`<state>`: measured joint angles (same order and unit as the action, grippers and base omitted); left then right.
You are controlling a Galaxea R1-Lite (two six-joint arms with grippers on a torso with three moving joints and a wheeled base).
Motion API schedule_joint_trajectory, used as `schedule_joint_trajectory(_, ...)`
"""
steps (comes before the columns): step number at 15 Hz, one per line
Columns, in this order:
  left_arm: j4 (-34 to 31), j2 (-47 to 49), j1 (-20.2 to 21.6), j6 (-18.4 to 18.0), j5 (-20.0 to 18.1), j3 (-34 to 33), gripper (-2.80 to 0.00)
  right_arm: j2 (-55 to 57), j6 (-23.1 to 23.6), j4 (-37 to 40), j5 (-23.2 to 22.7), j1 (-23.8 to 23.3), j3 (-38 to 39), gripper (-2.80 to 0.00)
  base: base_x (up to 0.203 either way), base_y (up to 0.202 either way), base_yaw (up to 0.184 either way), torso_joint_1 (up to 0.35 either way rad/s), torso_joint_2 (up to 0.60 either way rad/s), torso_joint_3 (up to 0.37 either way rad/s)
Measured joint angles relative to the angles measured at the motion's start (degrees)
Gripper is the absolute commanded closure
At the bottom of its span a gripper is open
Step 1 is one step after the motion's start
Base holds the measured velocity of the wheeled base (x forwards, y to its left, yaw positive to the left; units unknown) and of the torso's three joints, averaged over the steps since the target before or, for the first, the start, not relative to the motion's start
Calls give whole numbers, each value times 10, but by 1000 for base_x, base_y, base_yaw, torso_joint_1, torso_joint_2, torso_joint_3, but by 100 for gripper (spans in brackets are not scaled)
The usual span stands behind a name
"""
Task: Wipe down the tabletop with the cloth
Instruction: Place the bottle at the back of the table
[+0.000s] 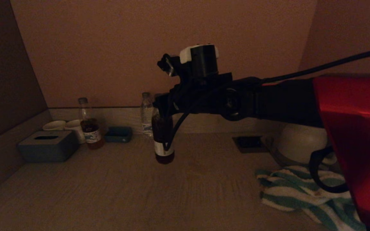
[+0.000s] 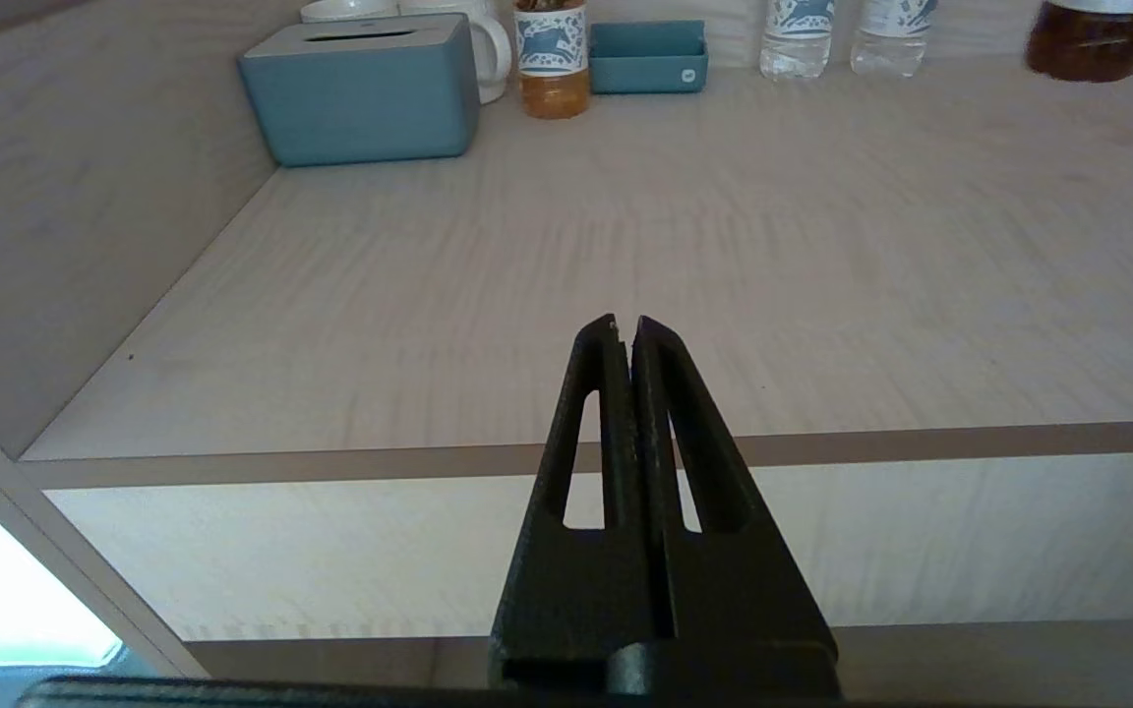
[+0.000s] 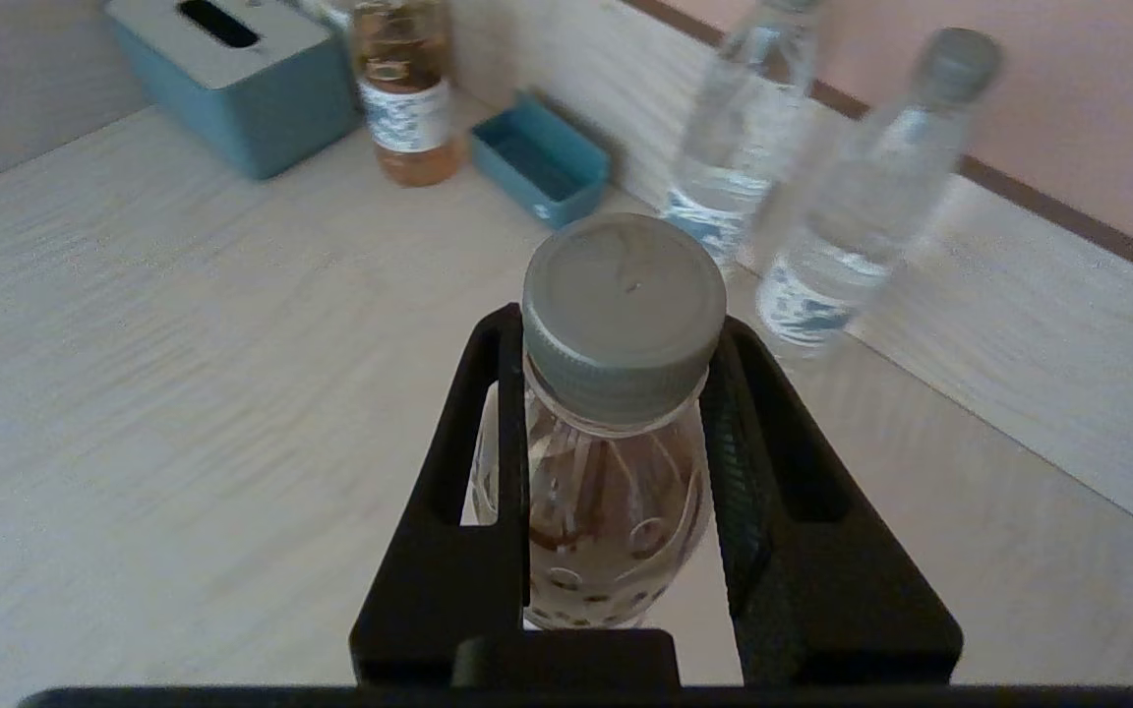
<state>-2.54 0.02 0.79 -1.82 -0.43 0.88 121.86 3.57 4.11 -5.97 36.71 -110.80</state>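
Wiping looks not yet begun: the striped cloth [image 1: 303, 192] lies untouched at the tabletop's [image 1: 124, 192] right edge, while the right hand [image 3: 616, 423] grips a tea bottle [image 3: 606, 472] (lifted clear, apparently); the left hand [image 2: 626, 329], pressed closed and empty, hovers near the front edge

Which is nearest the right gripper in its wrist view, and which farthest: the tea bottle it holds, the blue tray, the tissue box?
1. Tea bottle: clamped in the right gripper.
2. Blue tray: beyond it, by the back wall.
3. Tissue box: farthest, in the far corner.
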Motion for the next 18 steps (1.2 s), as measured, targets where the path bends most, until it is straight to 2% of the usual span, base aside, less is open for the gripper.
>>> schedule_joint_trajectory(18, 0, 0, 0, 0, 0, 0, 0, 66, -4, -113, -27, 42, 1, 0, 0, 0, 0, 0, 0, 0)
